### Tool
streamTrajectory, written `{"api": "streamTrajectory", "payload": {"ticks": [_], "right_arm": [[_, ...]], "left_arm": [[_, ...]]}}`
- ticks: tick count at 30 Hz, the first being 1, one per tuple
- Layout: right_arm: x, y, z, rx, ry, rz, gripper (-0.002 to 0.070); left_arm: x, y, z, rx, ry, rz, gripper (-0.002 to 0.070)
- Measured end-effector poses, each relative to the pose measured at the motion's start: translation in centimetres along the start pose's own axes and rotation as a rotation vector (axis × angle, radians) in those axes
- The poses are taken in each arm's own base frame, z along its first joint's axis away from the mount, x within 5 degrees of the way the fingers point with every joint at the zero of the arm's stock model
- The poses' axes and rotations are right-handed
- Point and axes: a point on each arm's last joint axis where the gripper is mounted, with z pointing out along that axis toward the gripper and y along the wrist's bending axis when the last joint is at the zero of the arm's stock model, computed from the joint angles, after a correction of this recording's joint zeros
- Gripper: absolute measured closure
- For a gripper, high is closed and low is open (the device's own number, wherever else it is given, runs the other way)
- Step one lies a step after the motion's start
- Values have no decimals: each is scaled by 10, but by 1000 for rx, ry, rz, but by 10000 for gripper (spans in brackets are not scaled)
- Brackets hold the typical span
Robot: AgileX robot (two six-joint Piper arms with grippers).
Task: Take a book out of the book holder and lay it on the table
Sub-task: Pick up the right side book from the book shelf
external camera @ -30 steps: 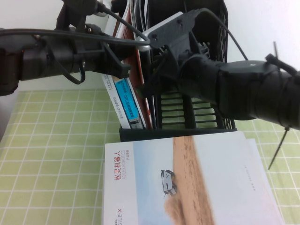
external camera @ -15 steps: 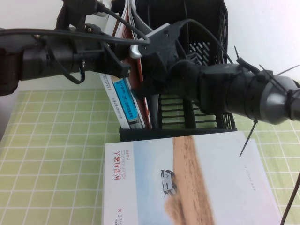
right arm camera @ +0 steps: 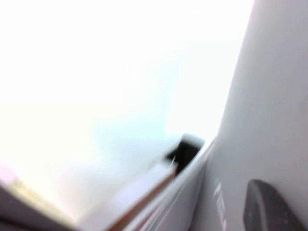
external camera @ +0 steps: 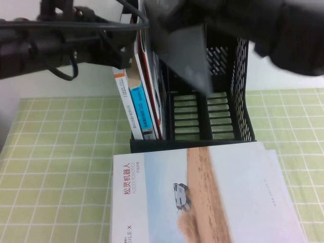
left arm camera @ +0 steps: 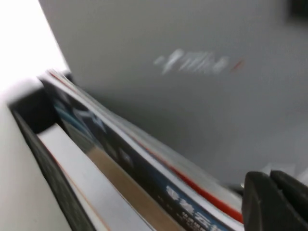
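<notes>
The black book holder point(external camera: 243, 91) stands upright on the green grid table point(external camera: 61, 152). My right gripper point(external camera: 164, 17) is blurred above the holder's middle and right compartments. It is shut on a thin large book point(external camera: 179, 48), lifted and tilted, with its lower corner over the middle compartment. The book's grey face shows point(left arm camera: 192, 62), with white lettering and a small red mark. One finger point(right arm camera: 267, 207) presses on that face. My left gripper point(external camera: 121, 56) is shut and empty at the top of the books left in the holder; it also shows in the left wrist view point(left arm camera: 274, 199).
A blue-spined book point(external camera: 139, 109) and a thin red-edged white book point(external camera: 146, 81) stand in the left compartment. A pale book with a sandy stripe and small white car point(external camera: 202, 197) lies flat in front of the holder. Green cloth shows on both sides.
My right arm has risen and drawn the grey-faced book up out of the left compartment. My left gripper has shifted up and a little left.
</notes>
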Motion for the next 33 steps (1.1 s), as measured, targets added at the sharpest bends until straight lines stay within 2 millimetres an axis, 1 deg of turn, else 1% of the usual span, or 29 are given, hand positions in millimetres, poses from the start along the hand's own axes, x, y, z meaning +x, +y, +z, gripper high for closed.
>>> {"api": "streamTrajectory", "payload": {"ticks": [5,9,12,14,16,18,20,22,23,25,27,30,32,33], "right_arm": [[-50,-15,-47,2,-152,3,672],[-88,-18,-93,-85,-312,23,673],[-107,-14,-128,-210,-421,61,673],[-114,-9,-150,-311,-472,99,673],[-116,0,-166,-450,-482,83,673],[-111,12,-175,-596,-419,-25,673],[-99,24,-183,-756,-276,-144,673],[-84,27,-187,-832,-65,-264,673],[-78,25,-187,-832,26,-300,673],[-67,16,-188,-778,221,-362,673],[-60,7,-189,-703,347,-391,673],[-57,-4,-189,-586,453,-418,673],[-56,-3,-189,-540,483,-456,673],[-57,1,-190,-537,485,-483,673]], "left_arm": [[-22,-12,-33,-26,-55,45,678],[-37,-24,-64,-59,-80,97,678],[-44,-32,-87,-93,-85,129,678],[-47,-35,-99,-120,-82,141,678],[-49,-38,-111,-147,-75,149,678],[-49,-40,-121,-171,-66,155,678],[-50,-42,-128,-189,-57,153,678],[-50,-45,-136,-204,-46,159,678],[-50,-46,-141,-211,-44,158,678],[-50,-49,-148,-227,-38,151,678],[-49,-50,-154,-240,-26,145,678],[-47,-52,-160,-256,-3,122,678],[-46,-54,-165,-259,7,96,678],[-45,-55,-167,-258,17,84,678]]}}
